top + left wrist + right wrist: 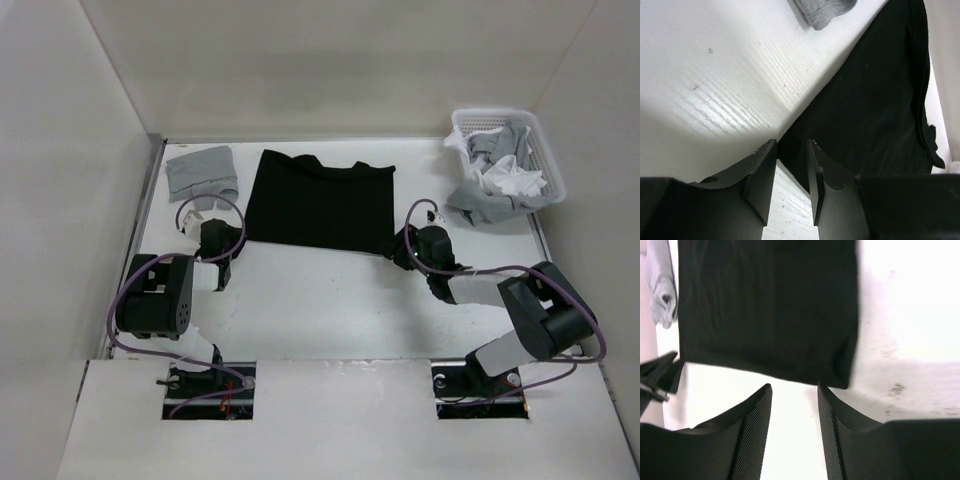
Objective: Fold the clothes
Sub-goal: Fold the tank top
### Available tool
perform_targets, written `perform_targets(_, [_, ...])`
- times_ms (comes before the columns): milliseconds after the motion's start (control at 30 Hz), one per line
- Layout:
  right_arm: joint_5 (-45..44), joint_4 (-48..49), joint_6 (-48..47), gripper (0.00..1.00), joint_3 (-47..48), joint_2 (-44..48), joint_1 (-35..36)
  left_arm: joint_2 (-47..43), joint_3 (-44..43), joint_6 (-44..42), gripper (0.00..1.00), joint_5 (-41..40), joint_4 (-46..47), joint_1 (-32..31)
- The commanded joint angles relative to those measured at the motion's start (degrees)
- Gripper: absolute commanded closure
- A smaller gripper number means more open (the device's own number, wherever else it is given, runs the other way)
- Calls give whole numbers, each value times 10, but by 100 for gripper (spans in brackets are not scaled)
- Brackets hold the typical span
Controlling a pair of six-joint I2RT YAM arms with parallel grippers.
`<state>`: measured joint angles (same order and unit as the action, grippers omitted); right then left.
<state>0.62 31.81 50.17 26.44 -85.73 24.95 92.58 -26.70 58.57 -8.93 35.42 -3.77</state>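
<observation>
Far left: small grey garment (202, 172), well beyond left fingers (232, 242), likely not part of this fold. 
left fingers parted, near-left corner of black T-shirt (320, 200) at tips, not pinched; judged lined up to grab. 
T-shirt flat on table (330, 300), spread between both finger pairs, just past tips. 
right fingers (398, 248) parted, empty, at near-right corner; matching hold for lifting hem. 
white mesh basket (538, 150) far beyond right fingers.

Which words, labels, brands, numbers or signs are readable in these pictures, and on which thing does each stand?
None. No word, number, brand or sign shows on the black T-shirt, the small grey garment or the white mesh basket in any view.
</observation>
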Motion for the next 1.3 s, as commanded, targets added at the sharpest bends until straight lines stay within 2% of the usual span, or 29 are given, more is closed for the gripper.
perform_targets(0, [-5, 66, 21, 53, -7, -5, -14, -30, 16, 18, 71, -7, -6, 2])
perform_targets(200, [-6, 67, 43, 52, -15, -22, -26, -34, 10, 17, 71, -39, -50, -4])
perform_targets(433, [-15, 57, 47, 52, -45, 28, -32, -45, 21, 13, 68, -46, -75, 7])
perform_targets(567, [-15, 47, 41, 52, -46, 24, -29, -45, 21, 8, 68, -47, -80, 2])
perform_targets(700, [-17, 63, 48, 52, -44, -7, -28, -27, 8, 7, 71, -36, -61, 0])
perform_targets(833, [-18, 72, 54, 53, -40, -28, -28, -13, -7, 7, 80, -30, -57, -7])
perform_targets(967, [-20, 76, 62, 58, -30, -51, -28, 3, -22, 8, 91, -34, -56, -7])
perform_targets(1267, [-29, 110, 78, 85, -24, -82, -28, 22, -28, 15, 98, -32, -18, -9])
